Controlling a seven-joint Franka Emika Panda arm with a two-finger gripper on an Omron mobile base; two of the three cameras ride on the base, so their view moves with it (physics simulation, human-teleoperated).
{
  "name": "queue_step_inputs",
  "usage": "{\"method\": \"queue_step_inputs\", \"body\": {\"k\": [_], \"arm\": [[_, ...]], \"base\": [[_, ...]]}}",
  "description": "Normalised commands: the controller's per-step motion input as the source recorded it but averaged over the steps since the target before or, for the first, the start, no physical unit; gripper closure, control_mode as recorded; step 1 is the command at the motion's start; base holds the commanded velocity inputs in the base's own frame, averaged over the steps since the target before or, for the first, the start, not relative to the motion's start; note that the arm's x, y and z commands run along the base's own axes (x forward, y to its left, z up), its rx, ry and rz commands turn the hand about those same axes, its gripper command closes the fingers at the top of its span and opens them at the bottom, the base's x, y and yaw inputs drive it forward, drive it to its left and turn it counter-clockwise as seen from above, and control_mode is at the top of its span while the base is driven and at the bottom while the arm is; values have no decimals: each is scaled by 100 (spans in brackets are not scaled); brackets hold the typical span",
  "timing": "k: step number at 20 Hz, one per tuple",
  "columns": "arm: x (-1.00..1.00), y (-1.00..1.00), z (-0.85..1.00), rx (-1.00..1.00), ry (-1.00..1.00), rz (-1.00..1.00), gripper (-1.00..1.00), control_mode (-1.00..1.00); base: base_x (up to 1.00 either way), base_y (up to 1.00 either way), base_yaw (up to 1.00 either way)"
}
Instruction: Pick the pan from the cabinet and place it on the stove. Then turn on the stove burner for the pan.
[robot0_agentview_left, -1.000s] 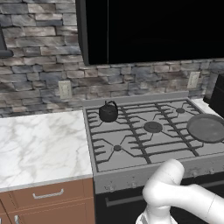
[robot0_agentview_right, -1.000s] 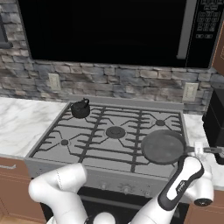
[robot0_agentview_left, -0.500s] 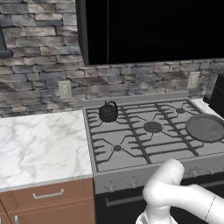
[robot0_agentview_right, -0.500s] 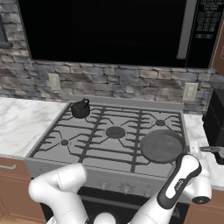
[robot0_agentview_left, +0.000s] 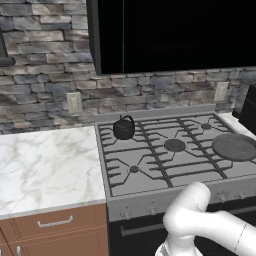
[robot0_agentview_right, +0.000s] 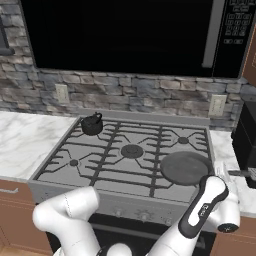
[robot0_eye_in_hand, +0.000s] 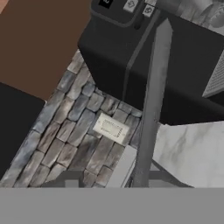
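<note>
Gripper state cannot be told from the pictures; its fingertips are hidden, and it sits over the pan's handle (robot0_eye_in_hand: 153, 83), which runs straight away from the camera. The pan (robot0_agentview_right: 186, 167) rests flat on the stove (robot0_agentview_right: 125, 165), front right burner. A small kettle (robot0_agentview_right: 92, 124) stands on the rear left grate. A black appliance (robot0_eye_in_hand: 183, 65) sits on the marble counter (robot0_eye_in_hand: 192, 153).

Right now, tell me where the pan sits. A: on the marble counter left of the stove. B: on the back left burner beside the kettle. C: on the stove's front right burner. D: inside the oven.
C: the pan lies flat on the grates at the front right of the stove, while the kettle stands alone at the back left.
</note>
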Motion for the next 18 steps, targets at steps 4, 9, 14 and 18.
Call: {"method": "queue_step_inputs", "body": {"k": [4,9,14,18], "arm": [[0,-11,-1,0,0,0,-100,-100],[0,-4,-9,0,0,0,-100,-100],[-1,0,-16,-2,11,0,-100,-100],[-2,0,-5,-2,22,-3,-100,-100]], "base": [[0,0,0],[0,0,0],[0,0,0],[0,0,0]]}}
